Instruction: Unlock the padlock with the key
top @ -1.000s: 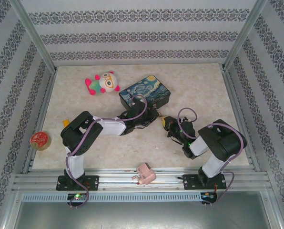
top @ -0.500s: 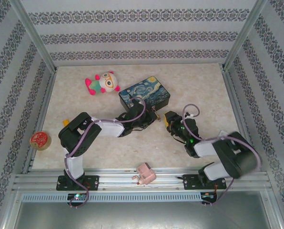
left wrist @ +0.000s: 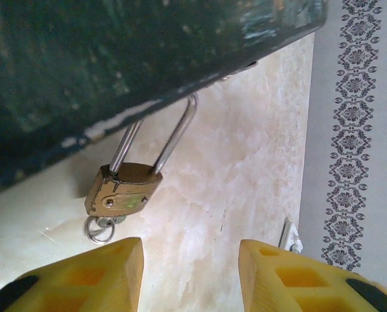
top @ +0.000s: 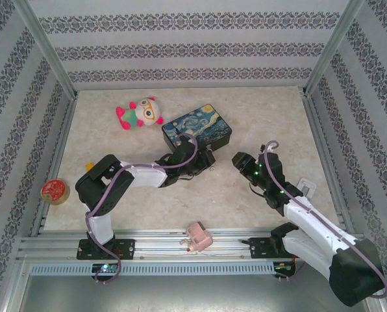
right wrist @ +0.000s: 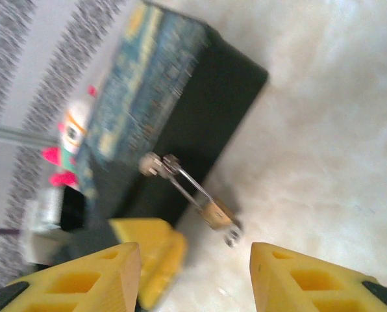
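The padlock (left wrist: 123, 189) sits left of centre in the left wrist view, its brass body tilted on the table (left wrist: 239, 175). Its silver shackle (left wrist: 171, 133) rises up and to the right and passes under the lower edge of the dark box (left wrist: 115, 58), which spans the top of that frame. Both shackle legs run down into the body. The key (left wrist: 101, 227) shows as a small ring and a bit of metal at the padlock's underside, touching it, just above the left gripper's (left wrist: 190, 276) left yellow finger. That gripper is at the bottom edge with its fingers spread apart and only bare table between them, so it grips nothing. In the right wrist view the padlock lies at lower centre, slanting down and to the right from the box's front face. The right gripper (right wrist: 193, 279) is below it, jaws likewise parted and empty, near the padlock but not touching it. From the top camera the two grippers face each other at mid frame just below the box, close together but apart. Above and left of the box lies a plush toy (top: 140, 112). A tape roll (top: 54, 190) rests at the far left edge, and a pink object (top: 197, 237) sits at bottom centre on the rail.
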